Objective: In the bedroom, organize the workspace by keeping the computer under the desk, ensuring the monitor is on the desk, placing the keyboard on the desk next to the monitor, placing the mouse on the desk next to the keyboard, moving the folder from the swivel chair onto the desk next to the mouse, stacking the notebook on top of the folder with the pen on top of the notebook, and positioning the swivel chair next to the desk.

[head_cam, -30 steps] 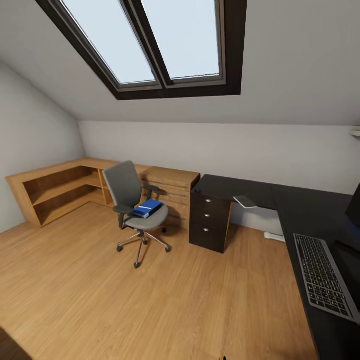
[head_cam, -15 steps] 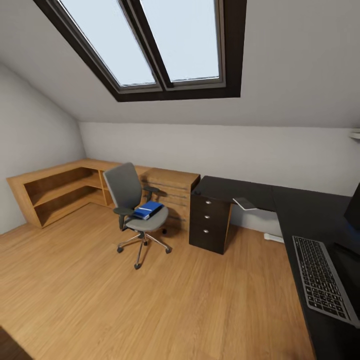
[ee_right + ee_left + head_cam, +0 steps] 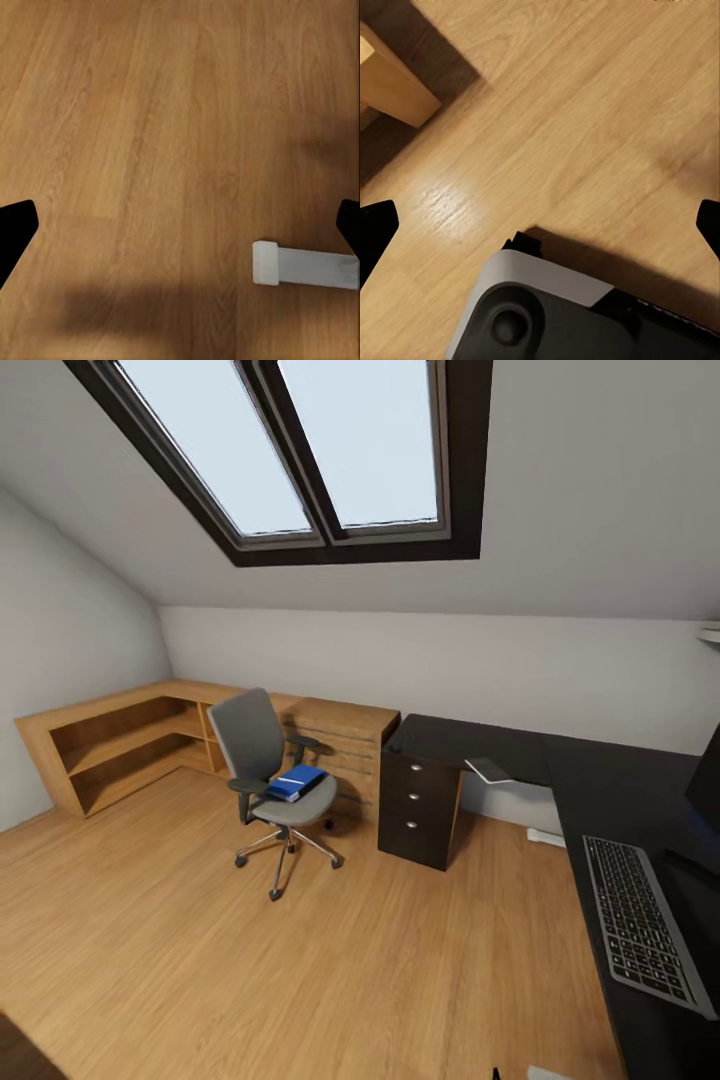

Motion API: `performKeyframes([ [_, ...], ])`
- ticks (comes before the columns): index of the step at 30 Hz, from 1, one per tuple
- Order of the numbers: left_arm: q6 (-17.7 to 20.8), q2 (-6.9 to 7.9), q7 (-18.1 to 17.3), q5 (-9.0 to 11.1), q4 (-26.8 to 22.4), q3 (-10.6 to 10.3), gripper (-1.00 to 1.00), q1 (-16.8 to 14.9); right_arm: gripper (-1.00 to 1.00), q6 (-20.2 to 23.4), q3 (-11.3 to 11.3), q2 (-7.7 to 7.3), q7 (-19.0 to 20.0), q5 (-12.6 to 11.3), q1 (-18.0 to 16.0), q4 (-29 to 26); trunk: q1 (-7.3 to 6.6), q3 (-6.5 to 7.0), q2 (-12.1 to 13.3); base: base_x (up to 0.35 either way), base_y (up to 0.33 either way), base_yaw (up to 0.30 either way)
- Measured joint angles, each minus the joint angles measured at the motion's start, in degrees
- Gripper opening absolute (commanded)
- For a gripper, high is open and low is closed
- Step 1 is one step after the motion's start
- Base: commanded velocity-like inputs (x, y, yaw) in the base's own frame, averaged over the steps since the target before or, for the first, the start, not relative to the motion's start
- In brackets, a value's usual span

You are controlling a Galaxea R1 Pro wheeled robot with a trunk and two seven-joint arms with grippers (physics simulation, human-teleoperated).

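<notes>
The swivel chair [image 3: 262, 760] stands on the wood floor in front of the oak shelving, well left of the desk [image 3: 600, 780]. The blue folder [image 3: 295, 782] lies on its grey seat. The keyboard [image 3: 635, 920] lies on the black desk at the right, beside the monitor [image 3: 706, 780], whose dark edge shows at the picture's border. In the wrist views, my left gripper [image 3: 540, 225] and right gripper [image 3: 180, 225] hang open over the floor, holding nothing. The computer, mouse and pen are out of view.
A black drawer unit [image 3: 418, 805] stands under the desk's left end. A flat grey item [image 3: 490, 767] lies on top near it. Low oak shelving [image 3: 120, 745] lines the left corner. A white bar [image 3: 300, 266] lies on the floor, and my grey base [image 3: 555, 315] is below the left gripper.
The whole head view has shifted slightly, so the camera moved. The chair, folder and keyboard have stayed where they were.
</notes>
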Motion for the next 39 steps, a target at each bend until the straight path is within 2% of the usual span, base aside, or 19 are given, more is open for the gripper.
performKeyframes([
  [7, -0.3, 0.02, 0.0, 0.0, 0.0, 0.1, 1.0, 0.0, 1.0, -5.4, 0.1, 0.21, 0.0, -0.1, 0.0, 1.4, -1.54, 1.26, 2.8, 0.0, 0.0, 0.0],
  [21, -0.3, 0.0, 0.3, 0.0, 0.0, 0.1, 1.0, 0.0, 1.0, -6.1, 0.1, 0.34, 0.1, 0.2, 0.0, 1.5, -4.62, 3.78, 8.4, 0.002, 0.0, 0.0],
  [39, -0.3, -0.01, 0.3, 0.0, 0.1, 0.1, 1.0, 0.0, 1.0, -6.1, 0.1, 0.3, 0.1, 0.2, 0.0, 1.5, -8.61, 7.02, 15.7, 0.31, 0.0, 0.0],
])
